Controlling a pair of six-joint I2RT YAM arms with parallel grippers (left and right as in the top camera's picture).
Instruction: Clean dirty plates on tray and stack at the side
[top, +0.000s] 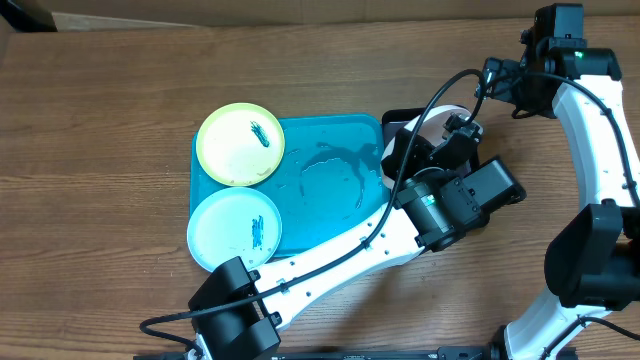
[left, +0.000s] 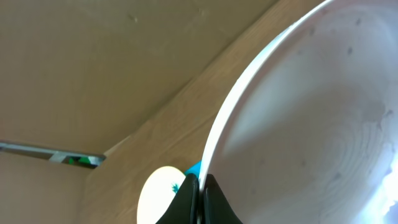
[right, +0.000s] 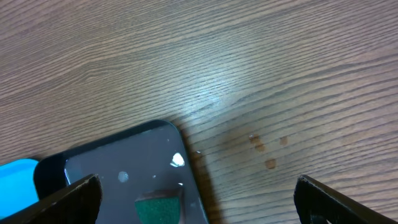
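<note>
At the left of the brown, wood-grain tabletop (top: 100, 120) a round yellow-green plate (top: 240, 145) lies on the far-left corner of the turquoise tray (top: 345, 135), its smooth plastic face marked with a dark teal scribble. Just nearer the robot, a pale blue plate (top: 235, 230) of the same round shape sits on the tray's near-left corner, overhanging the rim and bearing its own teal smears. The tray is a glossy rectangle with rounded corners and a raised rim; curved wet-looking streaks show on its bare floor. The white-shelled left arm (top: 340, 250) crosses diagonally from the near edge to just past the tray's right side, where the left jaws are pinched tight on the thin rim of the white plate (left: 311, 112). That plate is held tilted off the tabletop, and its glossy face shows faint concentric rings. Beside it, mostly hidden in the overhead view, stands a small black tray (right: 124, 168) with a shiny floor and a green sponge (right: 158, 206) in it. Farther right, the right jaws stand spread wide and empty above the black tray's corner and the bare wood, which carries a few small brownish spots (right: 267, 149).
</note>
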